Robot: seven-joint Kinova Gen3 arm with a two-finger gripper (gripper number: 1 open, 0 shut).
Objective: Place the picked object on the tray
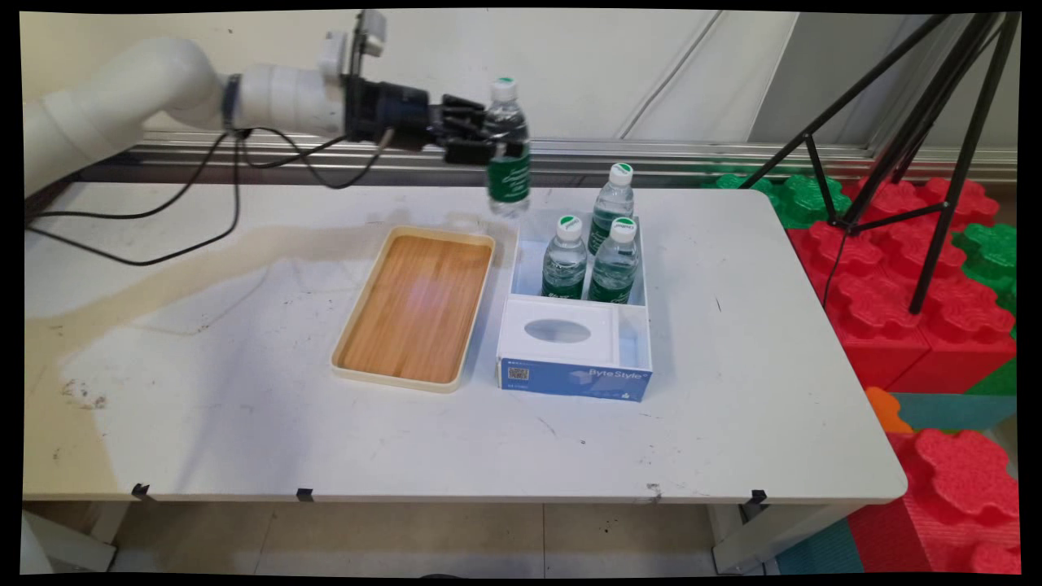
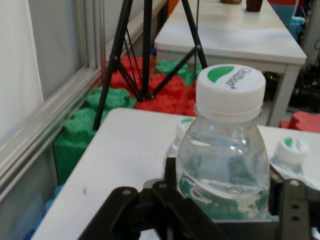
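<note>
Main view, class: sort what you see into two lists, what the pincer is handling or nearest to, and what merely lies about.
In hand or nearest:
pincer
held bottle
box
three bottles
tray

Lying about:
tissue box
tripod
foam blocks
</note>
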